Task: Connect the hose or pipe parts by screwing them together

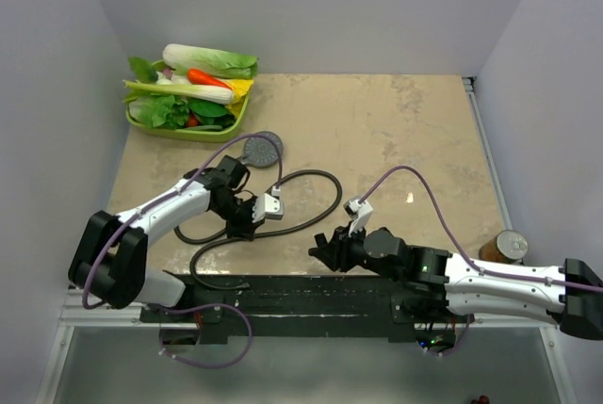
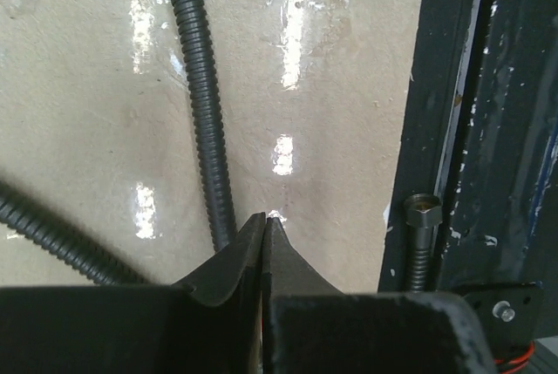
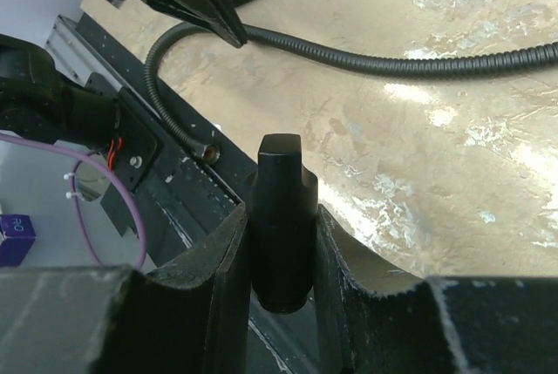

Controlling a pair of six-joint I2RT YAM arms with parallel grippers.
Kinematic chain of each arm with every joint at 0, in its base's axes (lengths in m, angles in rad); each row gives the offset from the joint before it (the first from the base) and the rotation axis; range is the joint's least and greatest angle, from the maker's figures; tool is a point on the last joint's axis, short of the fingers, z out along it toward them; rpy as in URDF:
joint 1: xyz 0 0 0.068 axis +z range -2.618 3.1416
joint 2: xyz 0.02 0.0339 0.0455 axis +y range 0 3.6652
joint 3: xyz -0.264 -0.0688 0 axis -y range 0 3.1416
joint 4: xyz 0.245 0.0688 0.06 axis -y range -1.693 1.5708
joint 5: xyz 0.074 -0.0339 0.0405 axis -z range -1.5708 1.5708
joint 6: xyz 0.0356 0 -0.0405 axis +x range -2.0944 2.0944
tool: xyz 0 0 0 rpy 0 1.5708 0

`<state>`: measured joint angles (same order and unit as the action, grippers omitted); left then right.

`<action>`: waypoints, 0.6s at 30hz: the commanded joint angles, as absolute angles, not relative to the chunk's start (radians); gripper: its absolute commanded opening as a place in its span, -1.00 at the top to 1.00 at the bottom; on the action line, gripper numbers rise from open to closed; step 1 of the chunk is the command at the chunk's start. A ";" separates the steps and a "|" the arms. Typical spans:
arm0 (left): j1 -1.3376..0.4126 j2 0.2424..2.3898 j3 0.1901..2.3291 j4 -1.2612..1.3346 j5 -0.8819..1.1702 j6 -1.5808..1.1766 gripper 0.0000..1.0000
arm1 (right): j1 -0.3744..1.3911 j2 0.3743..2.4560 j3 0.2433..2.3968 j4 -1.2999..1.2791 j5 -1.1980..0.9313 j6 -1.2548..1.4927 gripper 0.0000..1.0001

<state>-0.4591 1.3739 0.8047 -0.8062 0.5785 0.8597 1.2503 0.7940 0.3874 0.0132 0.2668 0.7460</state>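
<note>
Left gripper (image 2: 266, 226): jaws pressed together on nothing, tips low over the surface (image 1: 405, 121), just beside a run of the hose (image 1: 320, 199).
Right gripper (image 3: 281, 226): jaws clamped on a short dark part (image 3: 281, 173), which stood upright and blunt-topped; its kind could not be told.
Shower head (image 1: 262, 148): lay round face up beyond the left arm, well apart from the right gripper.
Hose: looped between the arms; one end nut (image 2: 422, 213) lay against the dark front rail (image 2: 488, 130).
</note>
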 commanded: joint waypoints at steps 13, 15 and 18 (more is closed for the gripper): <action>-0.489 1.526 0.752 -0.461 0.435 0.809 1.00 | 1.252 0.735 0.479 0.055 0.284 0.738 1.00; -0.488 1.566 0.788 -0.397 0.410 0.775 1.00 | 1.252 0.732 0.488 0.048 0.285 0.732 1.00; -0.489 1.652 0.975 -0.394 0.377 0.712 1.00 | 1.252 0.715 0.497 0.025 0.284 0.724 1.00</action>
